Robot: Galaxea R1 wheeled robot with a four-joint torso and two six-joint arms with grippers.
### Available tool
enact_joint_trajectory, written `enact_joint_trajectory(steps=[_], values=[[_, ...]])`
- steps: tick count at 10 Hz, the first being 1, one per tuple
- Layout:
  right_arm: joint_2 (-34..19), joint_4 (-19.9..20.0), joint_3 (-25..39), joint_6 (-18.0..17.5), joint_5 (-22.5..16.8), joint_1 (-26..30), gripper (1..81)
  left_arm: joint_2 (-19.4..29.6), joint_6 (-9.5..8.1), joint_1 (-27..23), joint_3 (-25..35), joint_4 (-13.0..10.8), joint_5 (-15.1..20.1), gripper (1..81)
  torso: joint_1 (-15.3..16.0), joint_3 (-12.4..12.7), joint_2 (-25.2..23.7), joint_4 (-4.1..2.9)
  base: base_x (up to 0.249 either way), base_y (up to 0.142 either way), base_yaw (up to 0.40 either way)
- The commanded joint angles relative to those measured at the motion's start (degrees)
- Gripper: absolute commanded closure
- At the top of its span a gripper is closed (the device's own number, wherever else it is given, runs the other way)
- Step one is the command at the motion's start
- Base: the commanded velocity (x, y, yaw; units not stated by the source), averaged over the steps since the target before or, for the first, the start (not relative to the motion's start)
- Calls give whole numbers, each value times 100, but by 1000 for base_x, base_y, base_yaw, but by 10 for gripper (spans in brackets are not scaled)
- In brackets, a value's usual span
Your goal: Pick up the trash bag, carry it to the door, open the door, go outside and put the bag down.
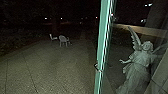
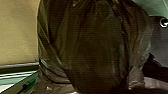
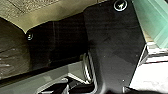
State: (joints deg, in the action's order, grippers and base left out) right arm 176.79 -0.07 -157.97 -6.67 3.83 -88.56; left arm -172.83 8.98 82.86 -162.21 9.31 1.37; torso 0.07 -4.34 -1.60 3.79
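I saw the trash bag (image 2: 92, 50) close to left wrist, chairs (image 1: 63, 39) near the paving's (image 1: 50, 70) far edge; the grippers' state I could not tell.

Texts and labels: none can be read.
Brands and numbers: none can be made out.
Signs in the dark yard (image 1: 47, 67): seemingly none, though it is poorly lit.
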Motion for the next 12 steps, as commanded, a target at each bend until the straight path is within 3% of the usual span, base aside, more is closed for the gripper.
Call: enact_joint_trajectory(steps=[1,12], values=[[26,-19,21,8,-304,264,10,64,33,-301,-66,-35,312,811,0,0,0,0,89,0,0],[26,-19,4,8,-304,246,10,55,34,-301,-57,-44,303,811,2,0,0,0,91,0,0]])
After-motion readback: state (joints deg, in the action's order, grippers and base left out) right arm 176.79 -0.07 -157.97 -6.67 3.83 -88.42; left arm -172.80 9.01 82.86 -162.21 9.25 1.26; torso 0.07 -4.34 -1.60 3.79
